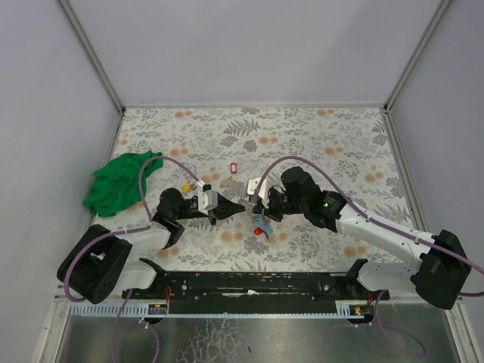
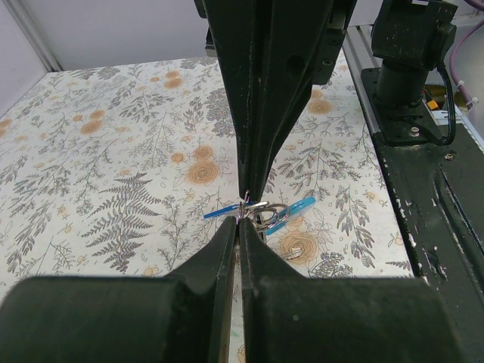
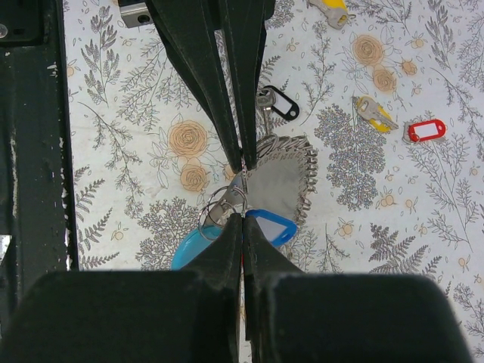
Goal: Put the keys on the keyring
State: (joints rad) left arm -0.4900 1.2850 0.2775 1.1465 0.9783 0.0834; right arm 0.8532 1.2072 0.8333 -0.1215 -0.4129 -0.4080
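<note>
The keyring point(image 3: 220, 203), a pair of silver split rings, hangs well above the table between my two grippers. On it are a blue tag point(image 3: 273, 225), a light blue tag point(image 3: 187, 247) and a grey stitched fob point(image 3: 285, 180). My right gripper point(image 3: 243, 217) is shut on the ring's metal. From the opposite side my left gripper point(image 2: 239, 224) is shut on the same thin metal; ring or key blade, I cannot tell. In the top view both grippers meet near the bunch point(image 1: 261, 224), where a red tag point(image 1: 263, 231) shows. Loose keys lie apart: black tag point(image 3: 278, 104), yellow head point(image 3: 374, 113).
A red tag point(image 3: 426, 131) lies on the floral table cover point(image 1: 318, 144) beyond the yellow-headed key. A crumpled green cloth point(image 1: 121, 181) sits at the left. Grey walls close in three sides. A black rail point(image 1: 249, 281) runs along the near edge.
</note>
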